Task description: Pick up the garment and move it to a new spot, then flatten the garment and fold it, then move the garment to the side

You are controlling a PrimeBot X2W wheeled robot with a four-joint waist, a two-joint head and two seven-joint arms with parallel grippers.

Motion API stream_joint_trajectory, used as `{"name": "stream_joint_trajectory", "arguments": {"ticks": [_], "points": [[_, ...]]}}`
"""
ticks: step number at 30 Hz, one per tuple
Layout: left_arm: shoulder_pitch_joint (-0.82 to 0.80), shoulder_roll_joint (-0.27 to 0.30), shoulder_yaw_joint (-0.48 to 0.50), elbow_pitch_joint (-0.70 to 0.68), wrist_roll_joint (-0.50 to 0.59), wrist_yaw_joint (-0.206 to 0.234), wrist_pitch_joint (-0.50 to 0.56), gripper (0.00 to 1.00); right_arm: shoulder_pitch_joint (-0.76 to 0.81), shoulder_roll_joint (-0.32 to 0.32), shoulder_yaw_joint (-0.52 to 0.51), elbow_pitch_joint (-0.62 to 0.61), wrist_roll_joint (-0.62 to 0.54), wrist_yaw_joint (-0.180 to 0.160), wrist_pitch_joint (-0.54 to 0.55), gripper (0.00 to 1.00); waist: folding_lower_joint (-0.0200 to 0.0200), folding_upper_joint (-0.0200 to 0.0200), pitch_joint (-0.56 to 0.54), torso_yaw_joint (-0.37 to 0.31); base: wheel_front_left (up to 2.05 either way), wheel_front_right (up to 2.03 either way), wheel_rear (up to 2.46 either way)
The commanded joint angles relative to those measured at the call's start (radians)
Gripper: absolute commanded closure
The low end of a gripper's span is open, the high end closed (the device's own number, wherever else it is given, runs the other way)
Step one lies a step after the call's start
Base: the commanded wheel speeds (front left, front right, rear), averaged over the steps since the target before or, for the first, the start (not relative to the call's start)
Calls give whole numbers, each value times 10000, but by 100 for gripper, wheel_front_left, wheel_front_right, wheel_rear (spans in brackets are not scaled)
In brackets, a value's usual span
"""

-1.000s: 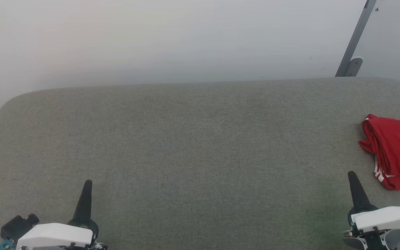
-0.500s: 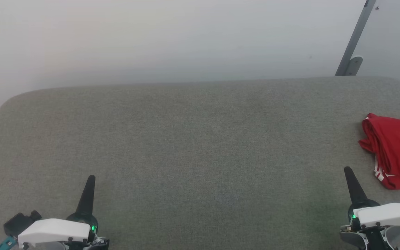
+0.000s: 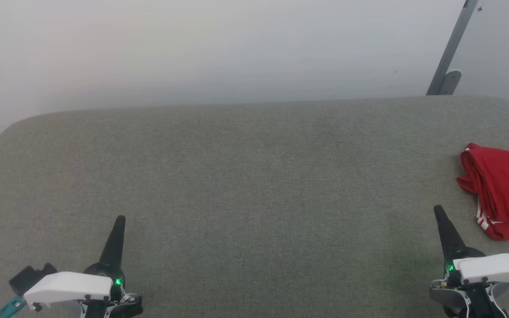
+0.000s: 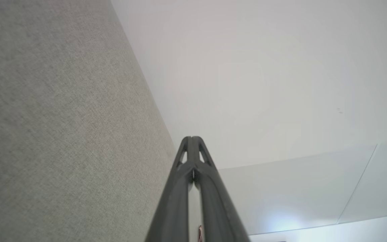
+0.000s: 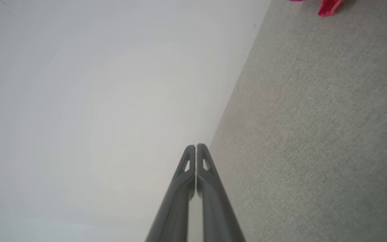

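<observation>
1 garment (image 3: 502,190), 1 table (image 3: 254,176), 1 left gripper (image 3: 120,219), 1 right gripper (image 3: 437,208)

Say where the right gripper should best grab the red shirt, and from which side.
Probably the thick rolled fold along the shirt's left edge: it stands proud of the table, so it can be pinched without digging under flat cloth. Come from above on that side, where the right gripper sits, shut; it must open first.
</observation>
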Motion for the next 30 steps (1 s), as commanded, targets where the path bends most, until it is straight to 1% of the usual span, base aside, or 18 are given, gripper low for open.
{"name": "stream_joint_trajectory", "arguments": {"ticks": [1,30], "points": [[-247,-6,55,-16,-243,-36,78,100,-151,13,35,-97,235,4,66,100,0,-1,4,-1,0,0,0],[-621,-208,77,83,-1986,-47,621,100,-290,180,91,-255,2241,4,598,100,0,-1,79,-29,0,0,0]]}}
